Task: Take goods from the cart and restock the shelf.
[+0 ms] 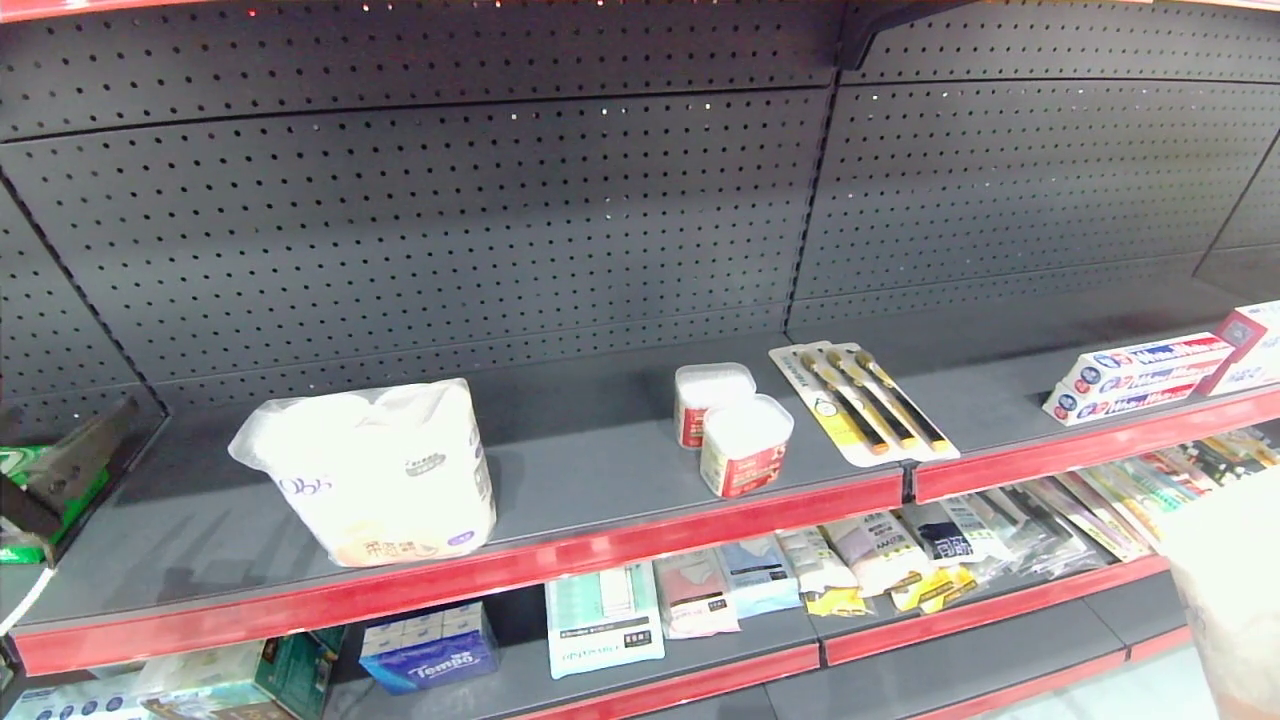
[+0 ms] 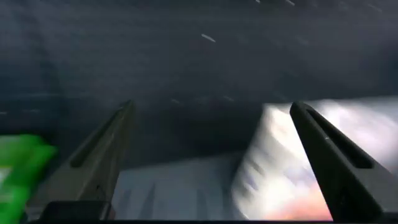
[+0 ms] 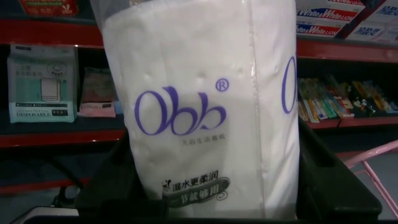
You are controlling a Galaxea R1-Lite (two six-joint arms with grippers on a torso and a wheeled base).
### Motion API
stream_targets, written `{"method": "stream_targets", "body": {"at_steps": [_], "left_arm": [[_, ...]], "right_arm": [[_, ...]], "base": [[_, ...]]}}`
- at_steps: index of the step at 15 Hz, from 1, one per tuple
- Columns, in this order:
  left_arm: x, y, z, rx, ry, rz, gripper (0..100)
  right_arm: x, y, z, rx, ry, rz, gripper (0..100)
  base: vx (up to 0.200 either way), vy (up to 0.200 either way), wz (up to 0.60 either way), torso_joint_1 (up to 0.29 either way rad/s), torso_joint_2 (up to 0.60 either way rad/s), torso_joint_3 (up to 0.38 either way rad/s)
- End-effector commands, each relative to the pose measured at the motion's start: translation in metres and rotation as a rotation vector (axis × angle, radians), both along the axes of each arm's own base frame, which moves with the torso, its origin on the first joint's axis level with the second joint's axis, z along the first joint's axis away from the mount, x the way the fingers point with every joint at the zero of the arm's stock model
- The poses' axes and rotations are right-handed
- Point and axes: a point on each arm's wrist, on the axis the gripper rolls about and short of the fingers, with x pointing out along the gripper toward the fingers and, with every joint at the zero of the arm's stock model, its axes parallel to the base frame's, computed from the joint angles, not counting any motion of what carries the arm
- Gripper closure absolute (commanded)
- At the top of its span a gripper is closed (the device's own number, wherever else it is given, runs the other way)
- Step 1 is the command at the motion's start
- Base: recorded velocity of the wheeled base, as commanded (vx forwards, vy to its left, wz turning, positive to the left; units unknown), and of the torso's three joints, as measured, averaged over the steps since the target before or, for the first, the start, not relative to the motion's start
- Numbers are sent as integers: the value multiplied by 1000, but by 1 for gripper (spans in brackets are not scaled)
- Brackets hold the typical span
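Right tool (image 3: 217, 186): black fingers clamped on both sides of a white, soft plastic-wrapped tissue-roll pack (image 3: 205, 93). The pack is dimpled and cylindrical, held upright with its long axis vertical, before the lower shelves.
Left tool (image 2: 211, 155): fingers spread, gripping nothing, above the dark grey metal shelf (image 1: 600, 470) with a red front edge. A green packet (image 2: 18, 168) lies just beside it, and a second white roll pack (image 1: 375, 475) stands upright nearby.

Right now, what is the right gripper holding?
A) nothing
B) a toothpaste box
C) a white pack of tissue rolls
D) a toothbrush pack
C: in the right wrist view the white pack of tissue rolls sits clamped in the right gripper, with a dark finger against each side.
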Motion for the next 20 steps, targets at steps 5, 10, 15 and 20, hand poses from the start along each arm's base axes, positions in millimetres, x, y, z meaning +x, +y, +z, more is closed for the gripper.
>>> {"method": "stream_targets", "body": {"at_steps": [5, 10, 15, 20], "left_arm": [[15, 0, 7, -84, 116, 465, 0], [-22, -86, 48, -197, 202, -186, 0], [-74, -117, 36, 125, 233, -715, 0], [-93, -94, 28, 152, 214, -250, 0]], "right_arm": [[1, 0, 2, -1, 0, -7, 100], [3, 0, 0, 21, 19, -6, 100], [4, 0, 1, 26, 25, -6, 100], [5, 0, 1, 42, 27, -13, 100]], "base": [[0, 0, 0, 0, 0, 0], [0, 0, 0, 0, 0, 0], [0, 0, 0, 0, 0, 0], [0, 0, 0, 0, 0, 0]]}}
